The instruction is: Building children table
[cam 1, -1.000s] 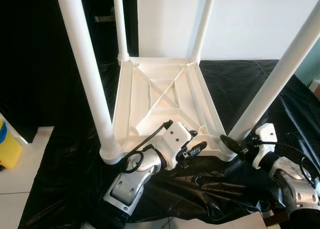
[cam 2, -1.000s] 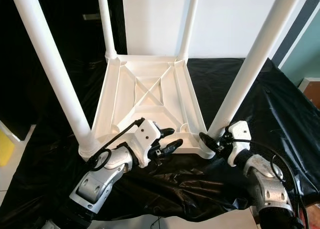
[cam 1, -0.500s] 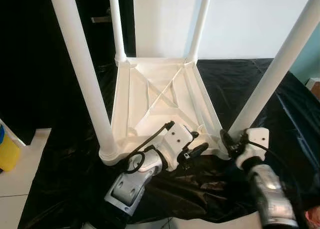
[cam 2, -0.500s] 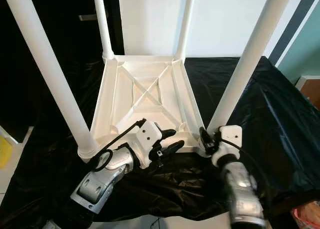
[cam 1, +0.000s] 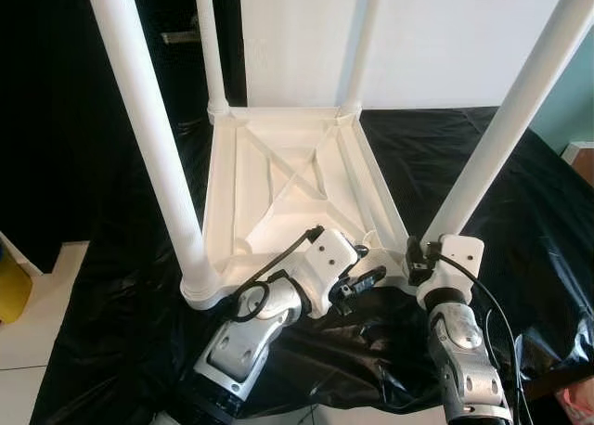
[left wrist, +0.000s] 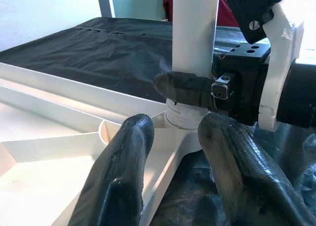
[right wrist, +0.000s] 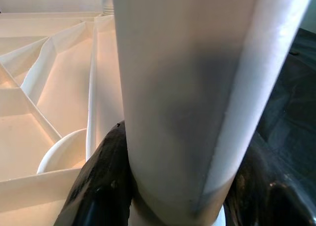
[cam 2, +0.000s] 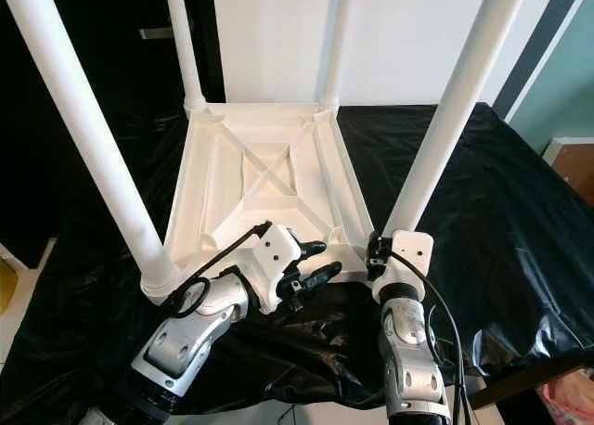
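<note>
**Technician A:** Why is the children table (cam 1: 288,179) lying with its underside up on the black sheet (cam 1: 520,212)?

**Technician B:** Inverted, it exposes the corner sockets, so each leg can be driven in from above. All four legs stand in their sockets. The right tool (cam 1: 415,258) is clenched around the base of the near right leg (cam 1: 501,137), just above the socket; my judgement is that it is seating or twisting that leg home.

**Technician A:** And the left tool (cam 2: 311,263)?

**Technician B:** Released. Its two fingers (left wrist: 123,171) are spread apart and hover above the near rim of the tabletop, just beside the right tool. I judge that it is idle, steadying nothing.

**Technician A:** What does each camera add?

**Technician B:** The head views give the whole layout: four legs and the cross-ribbed underside. The left wrist view shows a right tool finger wrapped against the leg above the ribbed collar (left wrist: 185,118). The right wrist view confirms contact: black fingers on both flanks of the leg, touching it.
</note>
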{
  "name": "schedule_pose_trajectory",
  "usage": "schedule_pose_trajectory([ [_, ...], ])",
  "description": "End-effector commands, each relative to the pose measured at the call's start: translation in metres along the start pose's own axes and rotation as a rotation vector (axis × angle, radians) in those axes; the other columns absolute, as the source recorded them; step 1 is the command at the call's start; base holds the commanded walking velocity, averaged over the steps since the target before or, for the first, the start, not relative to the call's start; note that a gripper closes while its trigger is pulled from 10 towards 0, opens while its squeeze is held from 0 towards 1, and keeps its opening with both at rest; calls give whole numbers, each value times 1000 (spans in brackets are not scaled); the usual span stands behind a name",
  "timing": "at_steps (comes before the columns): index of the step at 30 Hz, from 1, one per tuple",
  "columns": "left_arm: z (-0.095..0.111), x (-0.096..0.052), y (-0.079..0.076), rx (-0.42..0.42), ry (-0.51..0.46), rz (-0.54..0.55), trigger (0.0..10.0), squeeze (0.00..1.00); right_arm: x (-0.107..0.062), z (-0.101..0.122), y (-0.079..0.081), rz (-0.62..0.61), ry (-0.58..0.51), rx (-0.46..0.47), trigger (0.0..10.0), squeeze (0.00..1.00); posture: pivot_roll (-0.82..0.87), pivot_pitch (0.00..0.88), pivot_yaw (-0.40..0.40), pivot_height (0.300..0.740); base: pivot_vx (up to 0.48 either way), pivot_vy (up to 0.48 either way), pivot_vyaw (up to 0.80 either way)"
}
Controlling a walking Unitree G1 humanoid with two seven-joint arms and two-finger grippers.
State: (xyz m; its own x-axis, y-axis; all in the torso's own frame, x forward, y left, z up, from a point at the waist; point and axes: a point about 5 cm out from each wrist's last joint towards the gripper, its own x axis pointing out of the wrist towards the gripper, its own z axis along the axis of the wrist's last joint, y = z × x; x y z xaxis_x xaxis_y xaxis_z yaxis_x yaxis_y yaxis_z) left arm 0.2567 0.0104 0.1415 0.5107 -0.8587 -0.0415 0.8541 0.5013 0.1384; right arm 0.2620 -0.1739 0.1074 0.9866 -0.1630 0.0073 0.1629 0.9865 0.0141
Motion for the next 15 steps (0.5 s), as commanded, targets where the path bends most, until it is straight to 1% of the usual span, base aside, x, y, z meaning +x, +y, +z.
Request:
schedule_pose_trajectory([
  [1,-1,1,-3,2,-2,-28,10000,0,-4,-10,8,28,56,-6,10000,39,-32,0,-50,740,0,0,0],
  [2,-1,1,-3,2,-3,-28,10000,0,-4,-8,8,32,48,-9,10000,686,-31,0,-51,740,0,0,0],
  [3,-1,1,-4,1,-4,-28,10000,0,-3,-7,8,35,39,-15,10000,1000,-31,0,-52,740,0,0,0],
  [7,0,2,-4,2,-5,-29,10000,0,-2,-3,8,53,18,-23,10000,1000,-29,0,-53,740,0,0,0],
  [9,0,2,-3,2,-7,-29,10000,0,2,2,2,75,-10,-20,10000,1000,-31,0,-51,740,0,0,0],
  [11,0,2,-3,2,-7,-29,10000,0,2,2,2,75,-10,-20,10000,1000,-31,0,-51,740,0,0,0],
  [12,0,2,-3,3,-7,-31,10000,0,3,4,-4,84,-17,-14,10000,1000,-32,0,-51,740,0,0,0],
  [13,0,2,-3,3,-7,-31,10000,0,3,4,-4,84,-17,-14,10000,1000,-32,0,-51,740,0,0,0],
  [14,0,2,-3,3,-6,-33,10000,0,5,6,-9,105,-26,-22,10000,1000,-33,0,-50,740,0,0,0],
  [15,0,2,-4,3,-6,-37,10000,0,4,6,-19,184,-27,-32,10000,1000,-34,0,-48,740,0,0,0],
])
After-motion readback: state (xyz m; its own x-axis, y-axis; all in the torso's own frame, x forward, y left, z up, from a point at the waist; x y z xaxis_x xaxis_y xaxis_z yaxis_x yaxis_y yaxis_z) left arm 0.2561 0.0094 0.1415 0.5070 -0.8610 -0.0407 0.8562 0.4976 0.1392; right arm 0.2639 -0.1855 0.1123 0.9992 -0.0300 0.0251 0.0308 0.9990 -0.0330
